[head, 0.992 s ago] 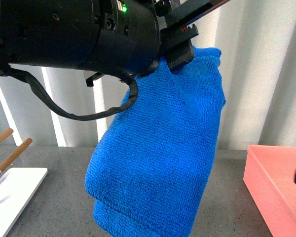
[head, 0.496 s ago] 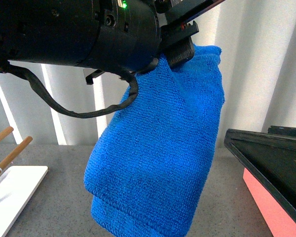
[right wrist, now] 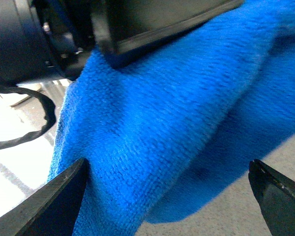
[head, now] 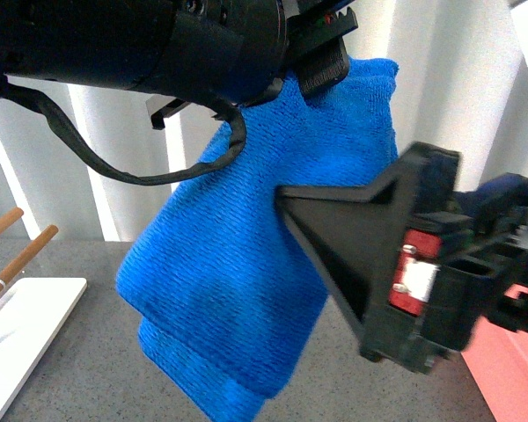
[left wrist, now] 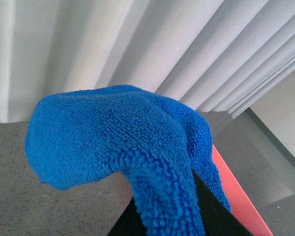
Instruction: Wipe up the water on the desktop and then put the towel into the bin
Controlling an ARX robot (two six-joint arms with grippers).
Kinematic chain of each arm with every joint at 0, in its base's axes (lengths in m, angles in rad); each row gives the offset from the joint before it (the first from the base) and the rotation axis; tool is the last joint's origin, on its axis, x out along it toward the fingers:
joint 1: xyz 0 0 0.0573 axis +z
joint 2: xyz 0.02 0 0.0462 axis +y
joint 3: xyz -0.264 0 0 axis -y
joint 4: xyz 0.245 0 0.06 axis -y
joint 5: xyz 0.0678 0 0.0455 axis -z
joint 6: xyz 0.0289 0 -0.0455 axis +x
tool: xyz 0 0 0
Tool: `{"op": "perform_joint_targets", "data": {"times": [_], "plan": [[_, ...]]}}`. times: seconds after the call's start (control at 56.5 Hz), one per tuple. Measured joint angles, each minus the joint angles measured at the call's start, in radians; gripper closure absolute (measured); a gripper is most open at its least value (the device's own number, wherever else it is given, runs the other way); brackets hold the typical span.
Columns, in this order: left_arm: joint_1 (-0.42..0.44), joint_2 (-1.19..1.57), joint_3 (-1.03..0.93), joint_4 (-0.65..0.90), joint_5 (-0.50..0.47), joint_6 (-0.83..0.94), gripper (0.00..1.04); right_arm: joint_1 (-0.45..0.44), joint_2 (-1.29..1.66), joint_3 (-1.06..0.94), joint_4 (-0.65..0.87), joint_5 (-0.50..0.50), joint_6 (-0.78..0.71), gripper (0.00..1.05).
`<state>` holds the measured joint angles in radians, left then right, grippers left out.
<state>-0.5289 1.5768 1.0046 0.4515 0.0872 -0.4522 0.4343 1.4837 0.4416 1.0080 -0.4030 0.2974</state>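
Note:
The blue towel (head: pixel 238 264) hangs in folds from my left gripper (head: pixel 324 63), which is shut on its top edge high above the desktop (head: pixel 88 369). In the left wrist view the towel (left wrist: pixel 113 132) drapes over the black fingers and hides them. My right gripper (right wrist: pixel 169 196) is open, its two fingertips (right wrist: pixel 64 196) spread wide on either side of the towel (right wrist: pixel 177 113). From the front, its large black finger (head: pixel 352 237) covers the right part of the hanging cloth. The pink bin (head: pixel 506 374) stands low at the right, mostly hidden by the right arm.
A flat white stand (head: pixel 26 343) with wooden pegs (head: pixel 22 264) sits at the left on the desktop. White pleated curtains (head: pixel 458 79) close off the back. One pink edge of the bin (left wrist: pixel 236 191) runs beside the towel in the left wrist view.
My right gripper has come in from the right and up, now close to the towel. The towel's lower part has swung left. The left gripper has risen slightly.

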Motion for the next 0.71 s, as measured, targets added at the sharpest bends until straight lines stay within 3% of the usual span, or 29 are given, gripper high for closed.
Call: {"op": "perform_joint_targets", "data": {"times": [0.425, 0.708], "plan": [[0.0, 0.0, 0.0, 0.0, 0.0, 0.0, 1.0, 0.051, 0.164, 0.122, 0.095, 0.031, 0.048, 0.08], [0.0, 0.0, 0.0, 0.0, 0.0, -0.001, 1.0, 0.056, 0.205, 0.133, 0.166, 0.092, 0.097, 0.59]]}}
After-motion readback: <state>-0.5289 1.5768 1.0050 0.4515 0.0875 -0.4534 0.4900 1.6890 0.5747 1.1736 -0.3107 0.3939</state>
